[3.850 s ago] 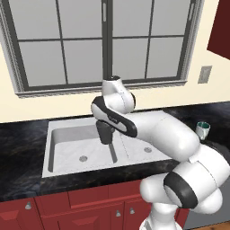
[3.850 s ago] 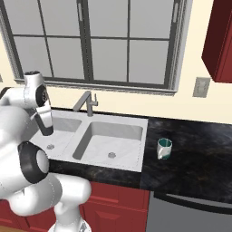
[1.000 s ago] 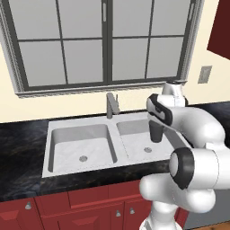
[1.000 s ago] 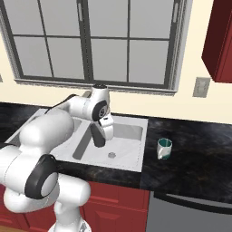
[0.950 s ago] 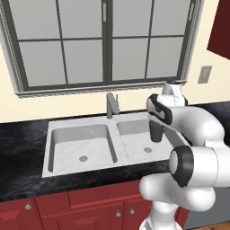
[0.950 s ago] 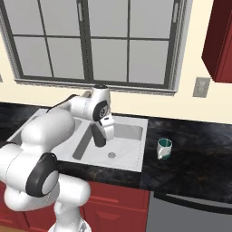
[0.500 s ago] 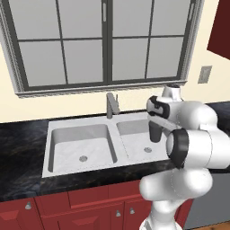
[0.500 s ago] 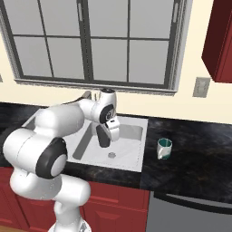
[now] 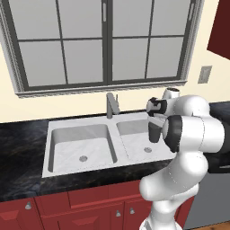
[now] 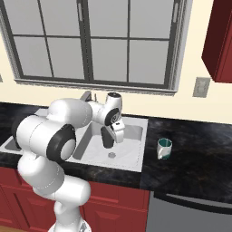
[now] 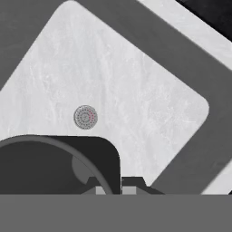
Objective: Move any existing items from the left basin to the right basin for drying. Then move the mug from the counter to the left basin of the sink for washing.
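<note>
A white robot arm reaches over a light-grey double sink (image 9: pixel 47 155) set in a black counter (image 10: pixel 195 167) beneath a window; its gripper (image 10: pixel 114 131) is clamped shut on the rim of a dark grey tumbler (image 10: pixel 107 137), which hangs upright over the right basin (image 10: pixel 131 156), above the basin floor and not resting on it. In the left base view the tumbler (image 9: pixel 154 133) hangs just behind the round drain (image 9: pixel 147 149), and in the hand view its dark rim (image 11: pixel 59 149) curves close under the camera with the drain (image 11: pixel 85 117) beyond it. The left basin (image 9: pixel 58 155) holds nothing but its own drain. The white mug (image 10: pixel 164 148) with a green inside stands on the counter to the right of the sink, well apart from the arm. The main risk, as I judge it: the pinch is on one side of the rim only, so if the jaws let go while the tumbler is clear of the floor it could drop, tip and roll, or it could swing against the basin wall on the way down. A later reach for the mug could knock it over if the fingers catch its handle. Counted: one tumbler, one mug, two basins, two drains, one faucet (image 9: pixel 111 104), one gripper
</note>
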Robot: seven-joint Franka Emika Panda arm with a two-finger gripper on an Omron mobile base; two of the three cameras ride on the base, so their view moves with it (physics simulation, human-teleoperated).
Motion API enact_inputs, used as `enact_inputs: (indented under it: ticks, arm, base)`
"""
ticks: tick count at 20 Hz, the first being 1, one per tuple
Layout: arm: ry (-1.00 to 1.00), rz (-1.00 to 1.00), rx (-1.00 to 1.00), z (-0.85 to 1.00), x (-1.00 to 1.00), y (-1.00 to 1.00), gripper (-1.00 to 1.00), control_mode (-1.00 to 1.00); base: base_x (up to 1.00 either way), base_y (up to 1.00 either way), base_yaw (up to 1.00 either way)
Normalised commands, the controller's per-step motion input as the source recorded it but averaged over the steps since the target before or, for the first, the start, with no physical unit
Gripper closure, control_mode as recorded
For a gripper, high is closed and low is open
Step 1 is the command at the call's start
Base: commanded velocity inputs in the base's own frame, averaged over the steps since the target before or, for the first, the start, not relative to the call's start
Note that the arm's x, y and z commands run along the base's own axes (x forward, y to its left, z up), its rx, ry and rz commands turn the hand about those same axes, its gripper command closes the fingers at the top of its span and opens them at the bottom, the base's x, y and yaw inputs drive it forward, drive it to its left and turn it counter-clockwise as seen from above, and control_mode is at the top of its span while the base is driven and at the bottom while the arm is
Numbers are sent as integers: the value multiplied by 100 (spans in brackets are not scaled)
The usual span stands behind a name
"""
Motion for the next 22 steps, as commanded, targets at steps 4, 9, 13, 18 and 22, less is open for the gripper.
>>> enact_inputs:
  ticks: [4,9,13,18,22]
  arm:
    - [0,0,0,-24,42,-2,100,-100]
    - [0,0,0,-28,34,0,100,-100]
    - [0,0,0,-37,24,0,100,-100]
    - [0,0,0,-36,21,0,100,-100]
    - [0,0,0,-21,4,0,100,-100]
  base:
    - [0,0,0]
    - [0,0,0]
    - [0,0,0]
    - [0,0,0]
    - [0,0,0]
